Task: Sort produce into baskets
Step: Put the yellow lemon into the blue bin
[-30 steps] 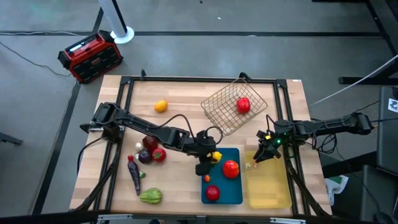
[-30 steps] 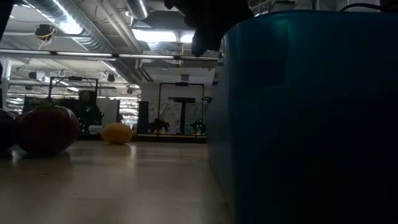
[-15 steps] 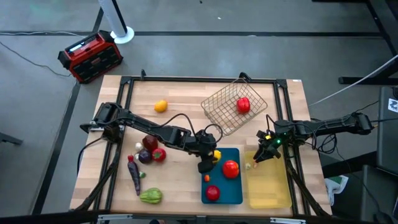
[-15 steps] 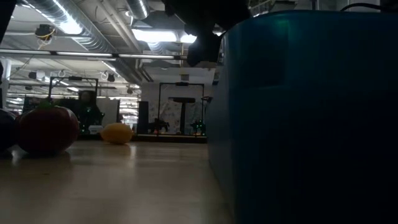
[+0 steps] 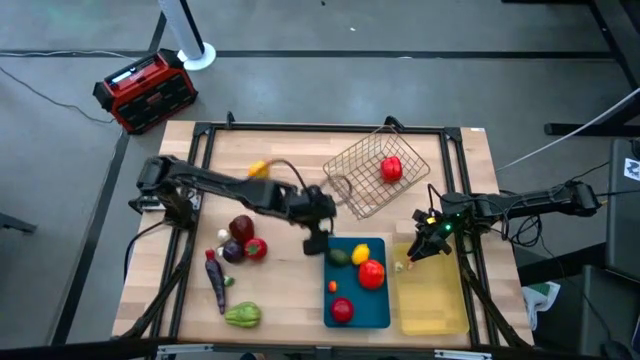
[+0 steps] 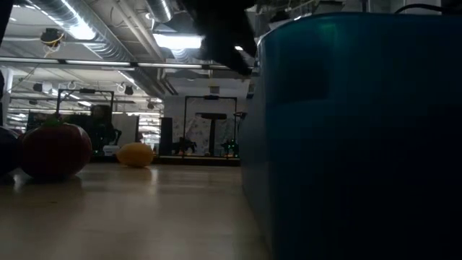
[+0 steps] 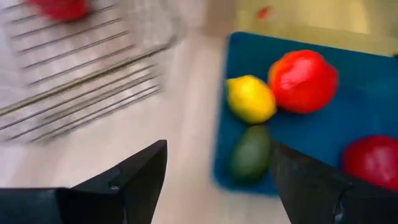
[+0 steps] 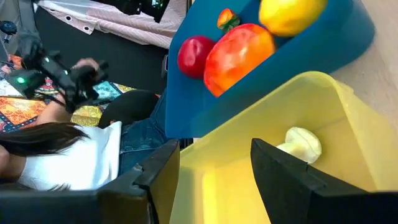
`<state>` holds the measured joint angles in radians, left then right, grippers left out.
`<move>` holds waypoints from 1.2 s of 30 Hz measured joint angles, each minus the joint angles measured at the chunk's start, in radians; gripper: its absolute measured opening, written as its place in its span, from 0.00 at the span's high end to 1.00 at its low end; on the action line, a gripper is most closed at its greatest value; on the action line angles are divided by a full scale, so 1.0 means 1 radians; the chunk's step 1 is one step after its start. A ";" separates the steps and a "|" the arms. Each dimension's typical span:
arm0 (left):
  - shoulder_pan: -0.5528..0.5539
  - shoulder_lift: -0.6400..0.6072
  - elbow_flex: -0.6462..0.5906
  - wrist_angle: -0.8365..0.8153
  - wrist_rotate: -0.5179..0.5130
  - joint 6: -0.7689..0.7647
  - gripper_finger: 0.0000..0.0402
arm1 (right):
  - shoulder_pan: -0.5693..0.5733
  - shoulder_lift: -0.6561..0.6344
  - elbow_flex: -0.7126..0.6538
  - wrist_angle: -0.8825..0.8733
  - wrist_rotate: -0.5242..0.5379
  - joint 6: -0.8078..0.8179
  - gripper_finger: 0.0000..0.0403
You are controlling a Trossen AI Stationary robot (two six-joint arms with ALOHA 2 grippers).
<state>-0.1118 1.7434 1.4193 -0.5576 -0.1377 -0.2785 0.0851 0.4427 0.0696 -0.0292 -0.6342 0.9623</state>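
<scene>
My left gripper [image 5: 316, 242] is open and empty, just off the far left corner of the blue tray [image 5: 380, 312]; in its wrist view [image 7: 214, 186] its fingers stand apart above the table. In the tray lie a green fruit [image 7: 249, 154], a lemon [image 7: 250, 98], a tomato [image 7: 303, 81], a small orange fruit [image 5: 333, 287] and a red fruit [image 5: 342, 310]. The wire basket [image 5: 365, 185] holds a red fruit [image 5: 391, 168]. My right gripper [image 5: 416, 252] is open over the far end of the yellow tray [image 5: 435, 310], where a pale garlic bulb [image 8: 301, 144] lies.
Loose produce lies on the table's left: an orange fruit [image 5: 258, 170], a dark red one [image 5: 241, 228], a red one [image 5: 256, 248], purple ones [image 5: 216, 282] and a green pepper [image 5: 242, 315]. A red-and-black box [image 5: 145, 90] sits off the table. A person [image 8: 50, 143] shows beyond the table.
My left gripper has drawn back from over the blue tray's far left corner toward the table's far and left edges. The green fruit and the lemon now show uncovered in that corner of the tray.
</scene>
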 joint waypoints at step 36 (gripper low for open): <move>0.513 -0.092 -0.106 -0.662 -0.182 0.327 0.01 | 0.000 0.000 0.000 0.002 -0.002 0.001 0.51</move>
<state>0.4013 1.6518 1.3130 -1.2198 -0.3200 0.0488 0.0851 0.4427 0.0696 -0.0277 -0.6365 0.9630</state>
